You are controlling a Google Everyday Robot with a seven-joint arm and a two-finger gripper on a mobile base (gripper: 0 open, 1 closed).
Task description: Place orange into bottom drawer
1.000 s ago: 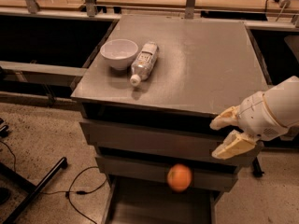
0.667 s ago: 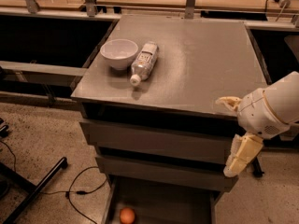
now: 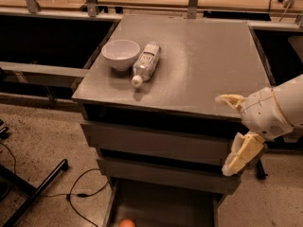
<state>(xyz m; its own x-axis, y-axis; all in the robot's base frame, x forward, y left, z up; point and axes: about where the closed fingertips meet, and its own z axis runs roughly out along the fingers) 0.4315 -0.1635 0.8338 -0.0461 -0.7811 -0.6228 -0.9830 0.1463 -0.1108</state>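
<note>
At 3 o'clock in view, just off the front right corner of the cabinet [image 3: 199, 74]: gripper [image 3: 235, 129], spread wide and empty, one finger level with the top's edge, the other lower, in front of the middle drawer [image 3: 161, 143]. At 6 o'clock, cut by the bottom edge: orange [image 3: 127, 223], lying in the pulled-out bottom drawer [image 3: 165, 205], toward its left side. At 11 o'clock, on the cabinet: bowl [image 3: 120, 54], with a bottle [image 3: 146, 63] on its side just beside it, at its 3 o'clock.
</note>
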